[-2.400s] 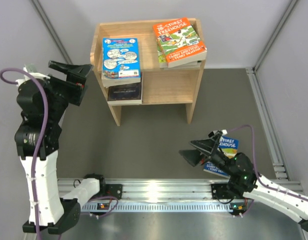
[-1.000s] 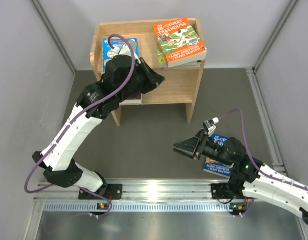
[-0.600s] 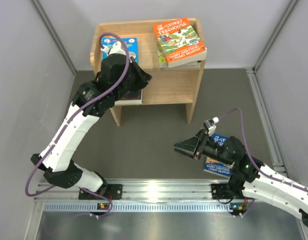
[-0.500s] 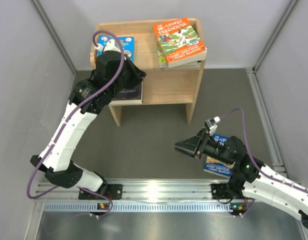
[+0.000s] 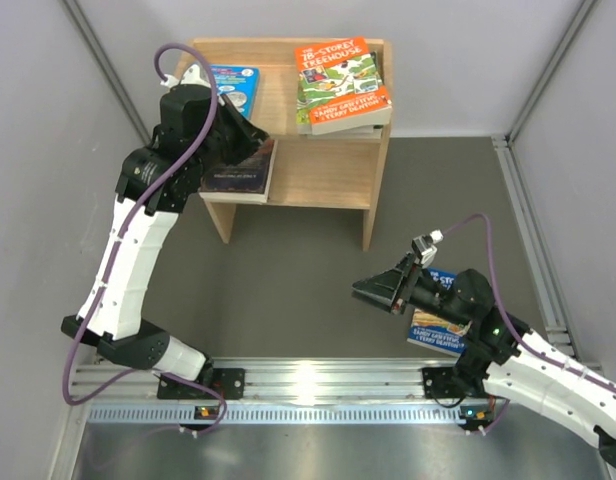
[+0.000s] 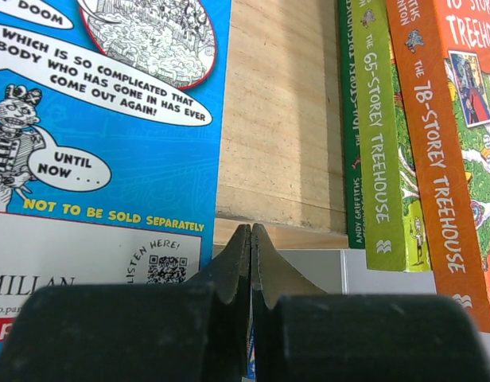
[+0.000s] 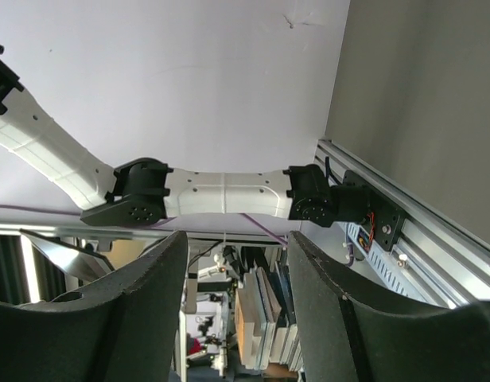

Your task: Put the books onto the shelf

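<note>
Jaws of right gripper part-open, empty, pointing left. Loose blue book lies flat on table behind them, under that wrist, long axis approx near-far. Left gripper pinched closed w/ nothing, over blue back-cover book atop shelf, well apart, so right arm's nearer.

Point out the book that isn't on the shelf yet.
The blue book lying on the floor at right; all the others rest on the shelf.
</note>
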You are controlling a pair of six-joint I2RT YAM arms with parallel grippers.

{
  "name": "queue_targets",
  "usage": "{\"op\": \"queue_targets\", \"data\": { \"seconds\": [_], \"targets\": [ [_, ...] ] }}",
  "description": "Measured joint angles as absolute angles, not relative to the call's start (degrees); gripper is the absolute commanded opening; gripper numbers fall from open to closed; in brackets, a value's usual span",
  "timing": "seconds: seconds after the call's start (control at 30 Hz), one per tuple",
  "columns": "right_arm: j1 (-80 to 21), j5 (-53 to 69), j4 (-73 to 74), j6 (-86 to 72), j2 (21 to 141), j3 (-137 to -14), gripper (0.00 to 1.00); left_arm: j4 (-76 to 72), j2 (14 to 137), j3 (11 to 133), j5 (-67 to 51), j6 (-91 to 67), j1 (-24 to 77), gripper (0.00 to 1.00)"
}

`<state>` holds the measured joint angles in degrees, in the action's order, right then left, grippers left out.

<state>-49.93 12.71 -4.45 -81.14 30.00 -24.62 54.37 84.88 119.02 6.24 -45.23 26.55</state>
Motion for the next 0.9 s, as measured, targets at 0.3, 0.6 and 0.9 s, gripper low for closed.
{"op": "queue_targets", "data": {
  "seconds": [0.3,0.6,0.9],
  "targets": [
    [-48.7,14.1,-4.6,-81.2,28.9,-23.6,0.53,54.9,84.8,118.8,5.0,-44.5,25.3,0.0],
    [-47.7,16.4,-4.5,-81.1,28.4,-23.1,0.56,45.9,81.7,113.9,-5.9,-43.5,23.6,0.01],
    [-47.0,21.1,-3.7,-78.4,34.8,-25.7,0.58,37.9,76.9,114.4,-10.4,-43.8,23.6,0.01]
  ]
}}
